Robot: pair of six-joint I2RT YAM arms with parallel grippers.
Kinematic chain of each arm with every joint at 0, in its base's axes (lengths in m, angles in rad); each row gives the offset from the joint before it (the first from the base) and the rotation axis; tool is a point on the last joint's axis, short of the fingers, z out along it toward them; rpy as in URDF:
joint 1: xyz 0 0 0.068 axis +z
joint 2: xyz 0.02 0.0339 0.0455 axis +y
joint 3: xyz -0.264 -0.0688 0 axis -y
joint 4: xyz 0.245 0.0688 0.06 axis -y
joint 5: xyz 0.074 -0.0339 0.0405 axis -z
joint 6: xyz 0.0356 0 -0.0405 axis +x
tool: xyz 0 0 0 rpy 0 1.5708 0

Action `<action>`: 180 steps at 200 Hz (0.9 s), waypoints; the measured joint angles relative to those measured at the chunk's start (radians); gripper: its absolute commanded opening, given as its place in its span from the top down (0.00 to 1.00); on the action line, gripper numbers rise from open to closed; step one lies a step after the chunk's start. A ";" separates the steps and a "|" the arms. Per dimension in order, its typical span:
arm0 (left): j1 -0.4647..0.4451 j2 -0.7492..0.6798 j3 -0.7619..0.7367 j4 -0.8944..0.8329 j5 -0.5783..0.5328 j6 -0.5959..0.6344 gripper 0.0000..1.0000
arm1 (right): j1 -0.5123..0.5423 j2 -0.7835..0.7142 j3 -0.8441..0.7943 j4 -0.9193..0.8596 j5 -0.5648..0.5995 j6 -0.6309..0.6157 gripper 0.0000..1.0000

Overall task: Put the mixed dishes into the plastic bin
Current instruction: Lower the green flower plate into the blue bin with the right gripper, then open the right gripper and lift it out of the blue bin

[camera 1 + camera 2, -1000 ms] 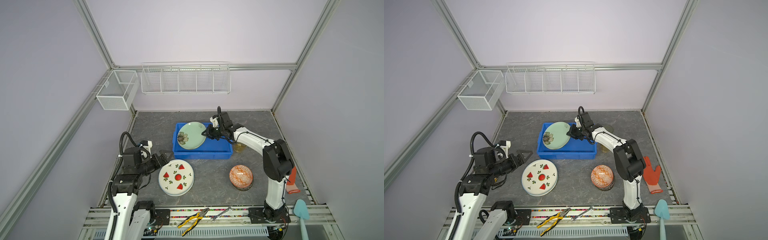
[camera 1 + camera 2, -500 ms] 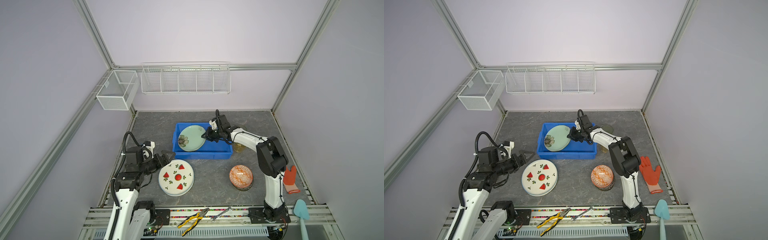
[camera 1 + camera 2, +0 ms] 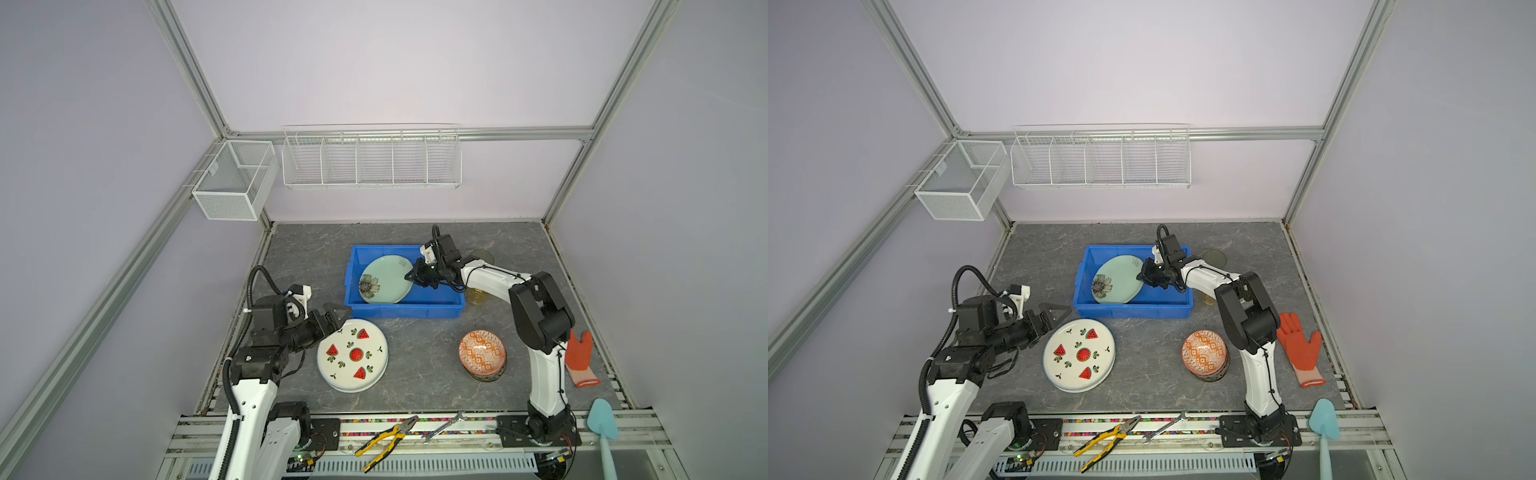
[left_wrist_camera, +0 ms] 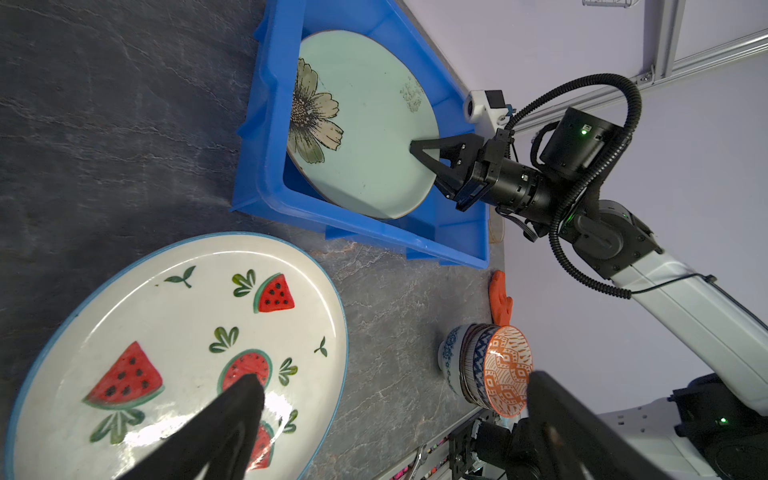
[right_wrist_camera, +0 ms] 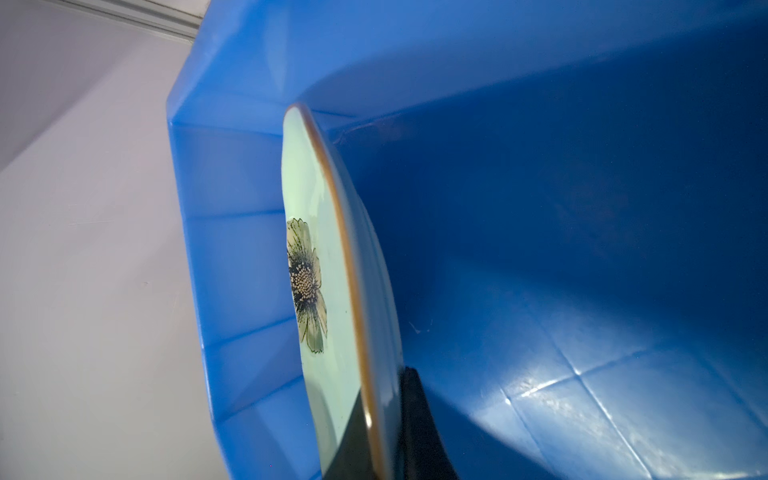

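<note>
The pale green flower plate [image 3: 384, 279] [image 3: 1115, 279] [image 4: 365, 124] [image 5: 320, 291] sits tilted inside the blue plastic bin [image 3: 403, 311] [image 3: 1133, 311] [image 4: 266, 137] [image 5: 540, 208]. My right gripper [image 3: 411, 277] [image 3: 1143, 277] [image 4: 413, 147] [image 5: 380, 399] is shut on the plate's right rim. My left gripper [image 3: 336, 318] [image 3: 1057, 320] [image 4: 392, 378] is open over the far left edge of the watermelon plate [image 3: 352, 355] [image 3: 1079, 355] [image 4: 174, 353], holding nothing. A stack of bowls with an orange one on top [image 3: 482, 353] [image 3: 1204, 353] [image 4: 507, 370] stands front right.
A green glass [image 3: 482, 255] and an amber glass [image 3: 478, 296] stand right of the bin, behind my right arm. A red glove [image 3: 579, 357] lies at the right edge. Pliers [image 3: 388, 440], a wrench [image 3: 442, 426] and a teal spatula [image 3: 602, 424] lie along the front rail.
My right gripper has brought the green plate lower into the bin. My left gripper has barely moved, still open.
</note>
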 measured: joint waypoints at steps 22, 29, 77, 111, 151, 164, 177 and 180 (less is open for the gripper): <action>0.000 -0.002 -0.003 0.000 0.005 0.000 0.02 | -0.001 0.003 -0.011 0.005 0.000 0.000 0.92; 0.000 -0.001 -0.006 0.001 0.006 0.000 0.01 | -0.001 0.004 -0.014 0.009 -0.001 0.001 0.91; 0.000 -0.001 -0.017 0.001 0.010 0.000 0.02 | -0.003 0.004 -0.024 0.037 -0.014 0.004 0.82; 0.000 0.003 -0.017 0.001 0.014 0.000 0.02 | -0.004 0.004 -0.024 0.056 -0.021 0.005 0.63; 0.000 0.005 -0.017 0.001 0.014 0.000 0.02 | -0.004 0.004 -0.024 0.032 -0.009 -0.020 0.58; 0.000 0.005 -0.017 0.001 0.014 0.000 0.02 | -0.004 0.004 -0.023 0.017 0.000 -0.031 0.58; 0.000 0.005 -0.017 0.001 0.014 -0.001 0.02 | -0.004 0.004 -0.020 -0.002 0.011 -0.042 0.57; 0.000 0.005 -0.017 0.001 0.014 -0.001 0.02 | -0.004 0.004 -0.019 -0.007 0.013 -0.044 0.57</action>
